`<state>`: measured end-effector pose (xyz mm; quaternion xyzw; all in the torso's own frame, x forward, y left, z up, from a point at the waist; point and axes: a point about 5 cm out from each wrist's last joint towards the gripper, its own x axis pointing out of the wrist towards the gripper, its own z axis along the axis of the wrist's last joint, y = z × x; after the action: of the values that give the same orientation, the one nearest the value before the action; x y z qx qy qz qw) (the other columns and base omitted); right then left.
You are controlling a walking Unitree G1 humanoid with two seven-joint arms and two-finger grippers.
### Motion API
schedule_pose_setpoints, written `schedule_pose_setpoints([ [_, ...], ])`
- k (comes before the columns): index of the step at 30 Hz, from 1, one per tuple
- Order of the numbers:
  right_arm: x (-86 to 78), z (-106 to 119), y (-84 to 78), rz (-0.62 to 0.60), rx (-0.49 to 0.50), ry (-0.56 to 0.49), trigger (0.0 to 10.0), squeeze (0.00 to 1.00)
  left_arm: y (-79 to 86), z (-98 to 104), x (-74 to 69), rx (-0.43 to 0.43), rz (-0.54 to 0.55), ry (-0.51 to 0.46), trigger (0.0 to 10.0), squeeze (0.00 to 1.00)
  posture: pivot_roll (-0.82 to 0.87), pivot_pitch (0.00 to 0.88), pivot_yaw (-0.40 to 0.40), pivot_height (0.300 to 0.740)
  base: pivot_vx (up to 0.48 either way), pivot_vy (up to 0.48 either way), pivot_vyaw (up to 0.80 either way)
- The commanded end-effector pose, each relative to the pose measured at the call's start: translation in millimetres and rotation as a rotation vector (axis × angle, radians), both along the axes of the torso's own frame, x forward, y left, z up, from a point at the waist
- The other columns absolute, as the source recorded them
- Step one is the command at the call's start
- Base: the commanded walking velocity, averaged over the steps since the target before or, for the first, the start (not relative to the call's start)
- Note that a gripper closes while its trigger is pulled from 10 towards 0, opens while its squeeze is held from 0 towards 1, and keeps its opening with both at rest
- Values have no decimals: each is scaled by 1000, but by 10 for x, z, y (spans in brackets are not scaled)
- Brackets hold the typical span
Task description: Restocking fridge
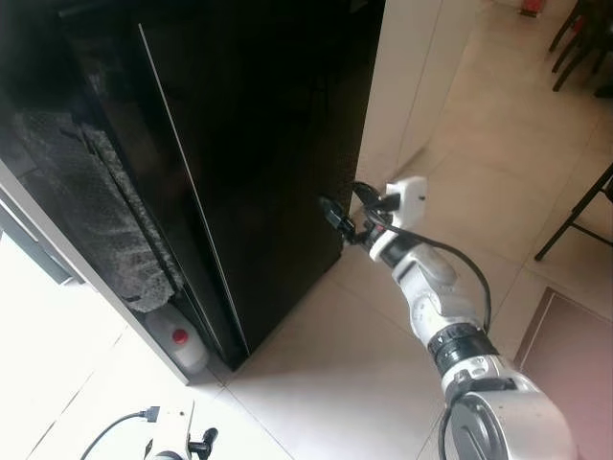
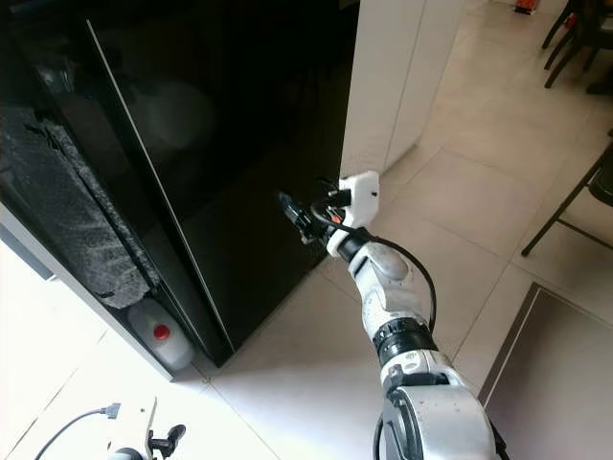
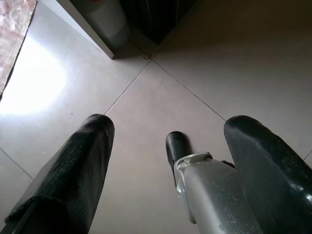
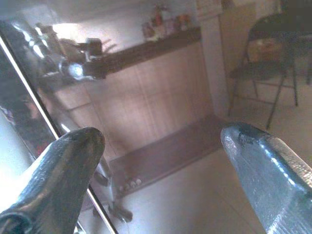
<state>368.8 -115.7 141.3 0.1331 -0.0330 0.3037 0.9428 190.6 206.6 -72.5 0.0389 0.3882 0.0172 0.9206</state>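
I see a pale tiled floor (image 1: 316,383) with thin grout lines and a bright glare patch near left. A white wall panel (image 1: 417,77) stands just right of centre. Dark chair legs (image 1: 575,216) show at the right edge.

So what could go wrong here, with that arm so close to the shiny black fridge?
1. The right end effector sits open in front of the glossy fridge door; with no handle visible there, its fingers might slip or scratch the surface.
2. A cable loops loosely off the right arm and could snag.
3. A white jug with a red cap stands on the floor beside the fridge's base; a swinging door or a step might knock it.
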Motion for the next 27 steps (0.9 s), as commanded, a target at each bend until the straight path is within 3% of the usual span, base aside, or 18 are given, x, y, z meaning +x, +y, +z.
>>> schedule_pose_setpoints([
  [1,-16,6,-1,-8,-3,-9,10000,0,25,-38,-80,-11,25,21,10000,0,-7,96,8,740,0,0,0],
  [3,-28,-7,-7,-15,0,-5,10000,0,27,-43,-90,-16,33,25,10000,0,-5,99,6,740,0,0,0],
  [5,-64,-85,-119,-87,-8,12,10000,0,45,-59,-124,-16,55,38,10000,0,-1,99,4,740,0,0,0],
  [10,-322,-723,-547,-302,-170,247,10000,0,67,-63,-143,-9,58,40,10000,0,-6,101,0,740,0,0,0],
  [11,-454,-937,-676,-368,-226,324,10000,0,67,-64,-145,-8,58,40,10000,0,-10,102,1,740,0,0,0],
  [13,-611,-1149,-810,-442,-269,409,10000,0,67,-63,-143,-11,60,40,10000,0,-12,102,1,740,0,0,0],
  [15,-933,-1499,-1052,-597,-321,599,10000,0,55,-63,-136,-18,59,40,10000,0,-16,99,2,740,0,0,0],
  [17,-1025,-1582,-1105,-631,-333,653,10000,0,52,-62,-132,-19,57,40,10000,0,-15,99,4,740,0,0,0],
  [18,-1210,-1729,-1174,-673,-341,742,10000,0,49,-60,-127,-20,56,40,10000,0,-17,98,6,740,0,0,0],
  [19,-1506,-1935,-1231,-715,-337,871,10000,0,50,-58,-120,-20,55,40,10000,0,-19,95,10,740,0,0,0],
  [21,-1506,-1935,-1231,-715,-337,871,10000,0,50,-58,-120,-20,55,40,10000,0,-19,95,10,740,0,0,0],
  [22,-1827,-2135,-1204,-678,-417,988,10000,0,58,-58,-121,-18,56,45,10000,0,-17,93,12,740,0,0,0],
  [23,-1931,-2193,-1180,-658,-429,1022,10000,0,60,-59,-122,-17,57,47,10000,0,-13,93,11,740,0,0,0],
  [27,-2025,-2249,-1115,-616,-470,1027,10000,0,78,-59,-127,-14,66,48,10000,0,-6,91,11,740,0,0,400],
])
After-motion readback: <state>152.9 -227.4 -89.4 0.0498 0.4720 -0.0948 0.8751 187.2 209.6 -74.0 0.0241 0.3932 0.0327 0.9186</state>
